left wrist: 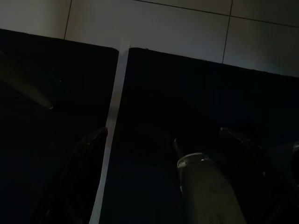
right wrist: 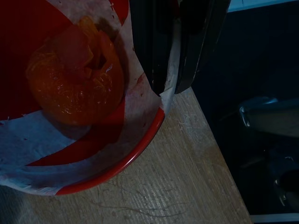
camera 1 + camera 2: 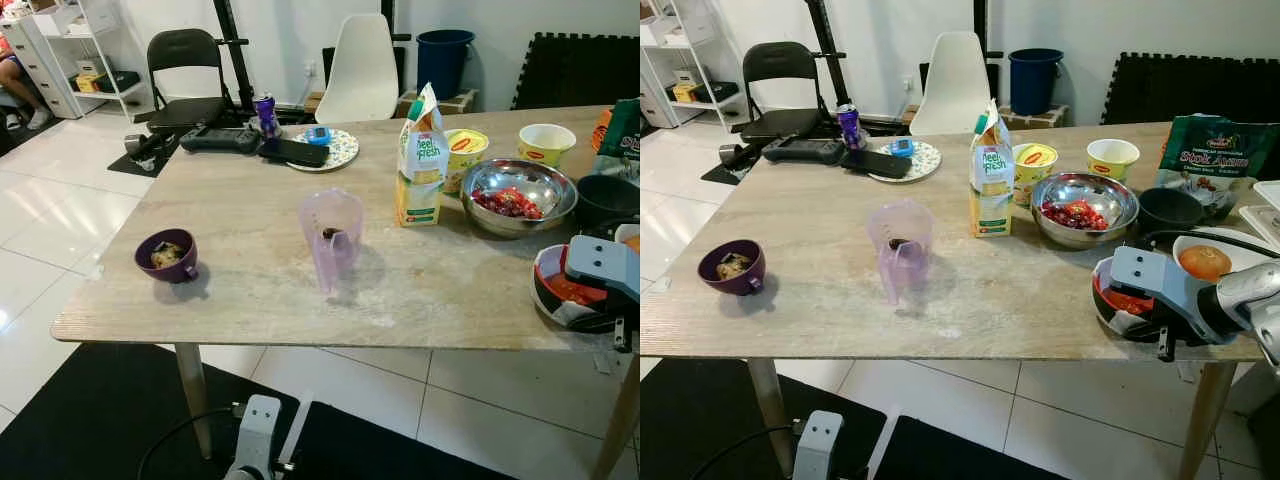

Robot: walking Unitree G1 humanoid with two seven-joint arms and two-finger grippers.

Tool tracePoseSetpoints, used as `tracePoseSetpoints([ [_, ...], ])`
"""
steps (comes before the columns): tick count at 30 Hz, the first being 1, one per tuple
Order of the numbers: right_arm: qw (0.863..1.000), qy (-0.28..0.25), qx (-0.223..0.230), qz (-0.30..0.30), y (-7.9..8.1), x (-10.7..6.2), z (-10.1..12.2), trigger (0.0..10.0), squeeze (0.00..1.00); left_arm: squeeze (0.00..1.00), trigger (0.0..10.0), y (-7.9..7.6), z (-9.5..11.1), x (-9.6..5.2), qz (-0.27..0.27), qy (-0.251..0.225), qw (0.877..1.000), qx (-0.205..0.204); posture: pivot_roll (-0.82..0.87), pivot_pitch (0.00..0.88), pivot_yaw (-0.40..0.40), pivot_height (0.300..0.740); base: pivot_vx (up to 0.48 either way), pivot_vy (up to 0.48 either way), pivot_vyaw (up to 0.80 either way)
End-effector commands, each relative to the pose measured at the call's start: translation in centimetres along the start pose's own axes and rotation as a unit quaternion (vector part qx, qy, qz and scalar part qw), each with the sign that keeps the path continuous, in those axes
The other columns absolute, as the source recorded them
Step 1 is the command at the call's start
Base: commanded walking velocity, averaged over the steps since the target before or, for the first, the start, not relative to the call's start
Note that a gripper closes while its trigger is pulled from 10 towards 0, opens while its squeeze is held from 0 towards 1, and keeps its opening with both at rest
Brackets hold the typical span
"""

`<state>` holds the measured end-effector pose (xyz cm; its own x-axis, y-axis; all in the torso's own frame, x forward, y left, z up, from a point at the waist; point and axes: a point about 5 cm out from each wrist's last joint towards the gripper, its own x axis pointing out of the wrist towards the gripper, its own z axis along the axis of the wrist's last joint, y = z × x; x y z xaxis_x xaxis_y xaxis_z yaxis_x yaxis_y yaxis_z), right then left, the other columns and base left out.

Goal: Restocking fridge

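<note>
Progress: early, nothing seen stocked | right end effector point(image 2: 169, 70): clamped together on rim of red film-covered bowl of orange food point(image 3: 1120, 300) at wooden surface point(image 3: 830, 220) edge | carton, other bowls left.

floor: white tiles point(image 3: 60, 215) | black mats point(image 3: 90, 420) | white chair point(image 3: 360, 65) | black chair point(image 3: 185, 75)
</note>
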<state>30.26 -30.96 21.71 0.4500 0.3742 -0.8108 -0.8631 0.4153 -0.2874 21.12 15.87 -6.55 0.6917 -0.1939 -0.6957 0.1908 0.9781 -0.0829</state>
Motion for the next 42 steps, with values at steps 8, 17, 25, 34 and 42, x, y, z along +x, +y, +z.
tracePoseSetpoints([
  [8,0.997,-0.031,-0.049,0.051,2.0,-1.0,2.5,0.0,0.0,0.0,10.0,0.8,-1.0,-0.4,0.012,0.013,1.0,0.0,-0.08,0.108,0.073,0.74,0.0,0.0,0.0],
  [17,0.986,-0.091,-0.095,0.106,5.1,-2.5,5.6,0.0,0.0,0.0,10.0,0.8,-1.2,-0.5,0.011,0.015,1.0,0.001,-0.09,0.101,0.079,0.74,0.0,0.0,0.0],
  [25,0.968,-0.089,-0.103,0.211,9.9,-2.1,5.8,0.0,0.0,0.0,10.0,0.9,-1.1,-0.5,0.007,0.018,1.0,0.007,-0.09,0.094,0.09,0.74,0.0,0.0,0.0],
  [34,0.964,0.014,-0.014,0.267,15.7,3.8,-0.7,0.0,0.0,0.0,10.0,0.7,-0.9,-0.4,0.005,0.016,1.0,0.012,-0.1,0.083,0.097,0.74,0.0,0.0,0.0],
  [42,0.977,0.028,0.057,0.204,16.5,7.7,-4.3,0.0,0.0,0.0,10.0,0.6,-0.4,-0.3,0.006,0.007,1.0,0.015,-0.09,0.078,0.097,0.74,0.0,0.0,0.0],
])
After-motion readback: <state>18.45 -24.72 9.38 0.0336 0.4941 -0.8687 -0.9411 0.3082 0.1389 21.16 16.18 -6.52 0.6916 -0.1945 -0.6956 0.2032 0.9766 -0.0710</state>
